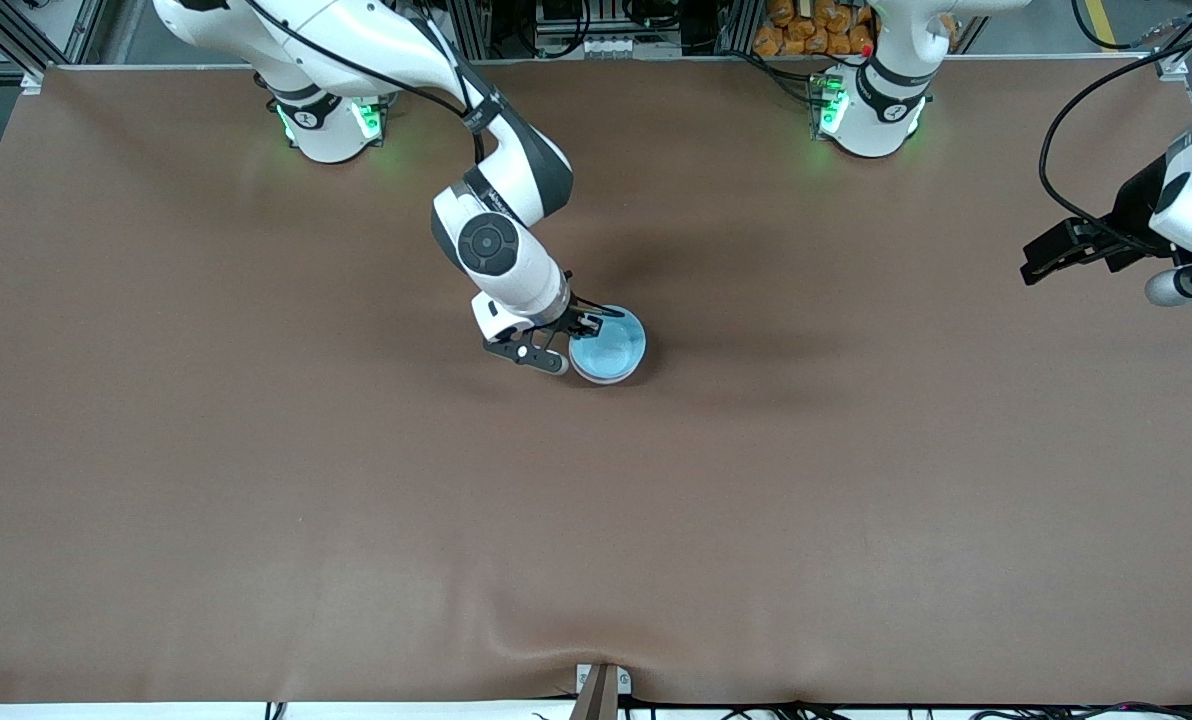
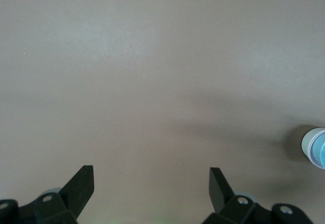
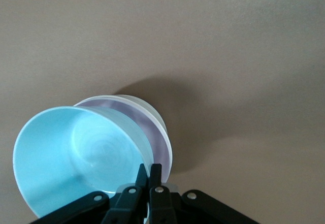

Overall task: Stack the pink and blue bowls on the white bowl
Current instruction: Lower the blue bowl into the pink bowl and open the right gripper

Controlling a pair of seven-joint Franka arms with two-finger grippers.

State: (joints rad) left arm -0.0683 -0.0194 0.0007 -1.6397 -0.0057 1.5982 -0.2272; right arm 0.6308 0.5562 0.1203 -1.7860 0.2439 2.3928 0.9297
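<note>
I have the right gripper (image 1: 574, 337) pinched narrow on the rim of the blue bowl (image 1: 609, 344), which sits tilted in the pink bowl (image 3: 161, 141); that one is nested in the white bowl (image 3: 148, 103), and the stack stands near the middle of the table (image 1: 256, 480). My left gripper (image 2: 151, 189) waits over bare table toward the left arm's end, its fingers (image 2: 80, 187) spread wide and holding nothing.
</note>
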